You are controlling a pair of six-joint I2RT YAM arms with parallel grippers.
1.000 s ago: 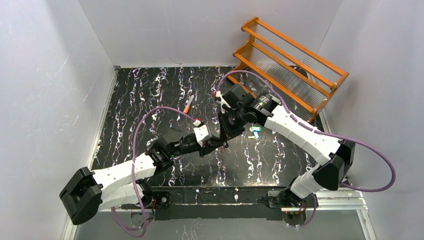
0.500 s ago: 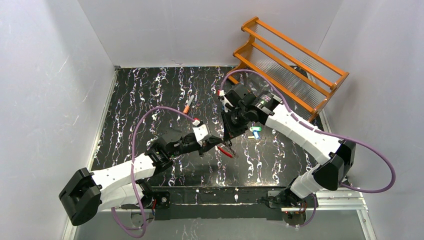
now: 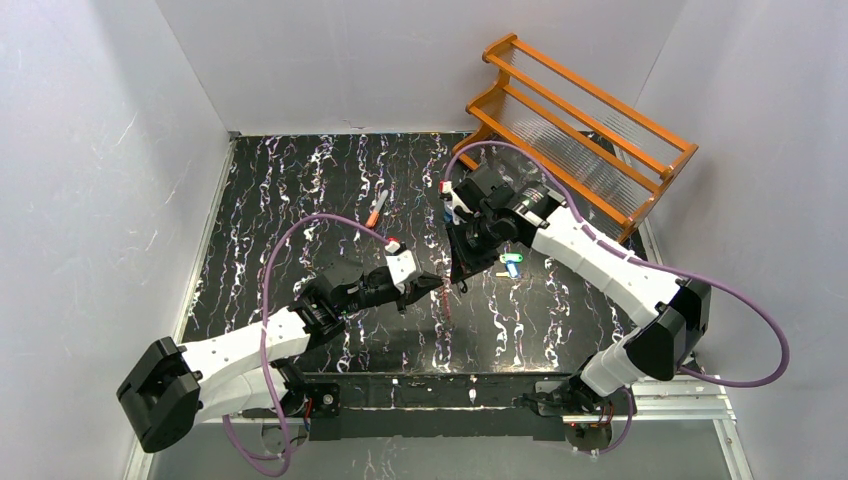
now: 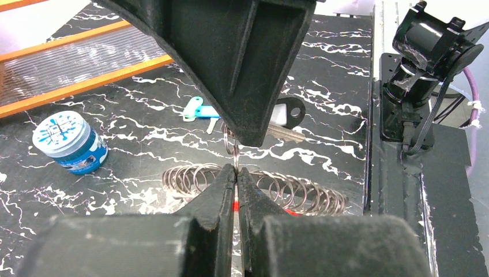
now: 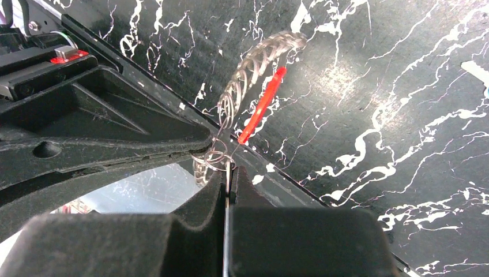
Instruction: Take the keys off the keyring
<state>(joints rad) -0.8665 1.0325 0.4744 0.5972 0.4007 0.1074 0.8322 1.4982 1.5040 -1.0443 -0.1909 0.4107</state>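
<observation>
Two keys (image 4: 195, 108) (one teal-headed, one dark-headed) apparently lie freed on the surface (image 4: 323, 69), while the left claw (image 4: 236, 173) and right claw (image 5: 228, 176) each pinch fine wire of the keyring (image 5: 249, 68) hanging between them; any remaining keys are hidden.

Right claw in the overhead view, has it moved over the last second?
Yes: the right claw has shifted slightly rightward, toward the orange rack's side of the table.
</observation>
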